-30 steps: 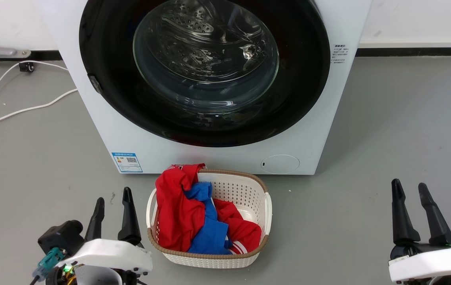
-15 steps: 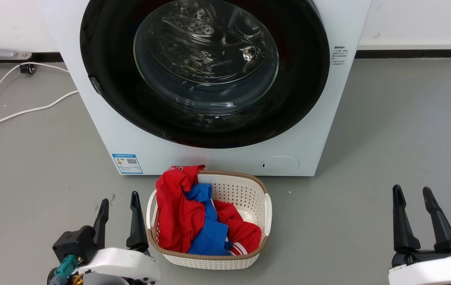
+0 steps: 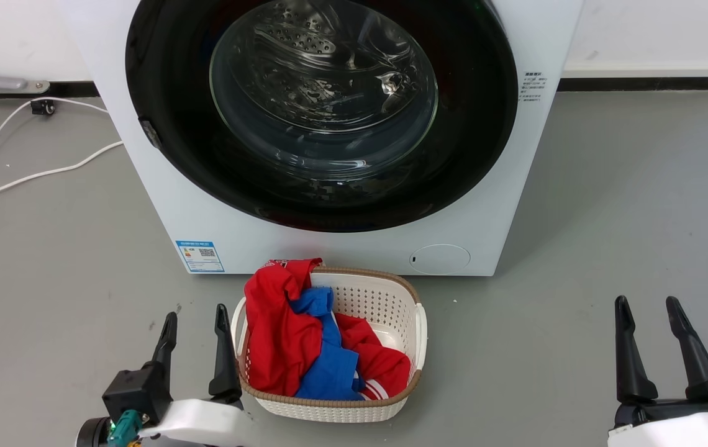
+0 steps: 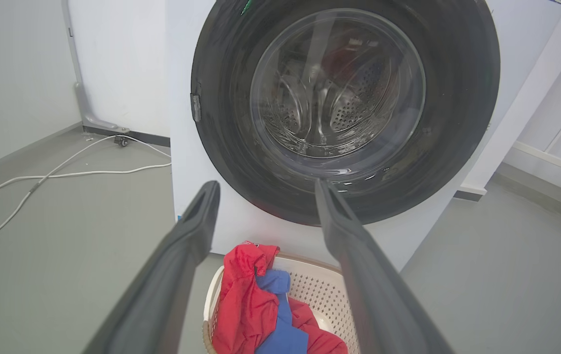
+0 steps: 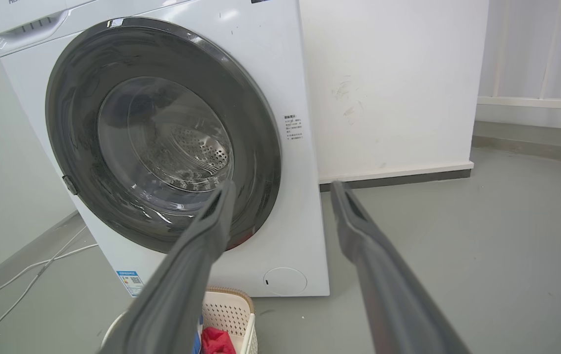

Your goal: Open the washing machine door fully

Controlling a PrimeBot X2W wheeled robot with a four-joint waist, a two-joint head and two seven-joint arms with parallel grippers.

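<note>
Washing machine door (image 3: 323,192): far centre, appears shut flush w/ washing machine (image 3: 304,248) front. Left gripper (image 3: 196,310): near left, just beside laundry basket (image 3: 366,292), fingers spread, empty. Right gripper (image 3: 646,299): near right, wide, empty.

I am holding my left gripper (image 3: 196,311) low at the lower left of the head view, its two long dark jaws pointing up and standing apart. Its white wrist shell (image 3: 199,417) is sitting at the bottom edge, with a black block (image 3: 136,388) and a teal connector (image 3: 119,428) on its outer side. I am holding my right gripper (image 3: 646,299) at the lower right, jaws likewise spread and leaning slightly rightward. In each wrist view my own two jaws are rising from the bottom edge, narrowing toward their tips and staying well apart.
</note>
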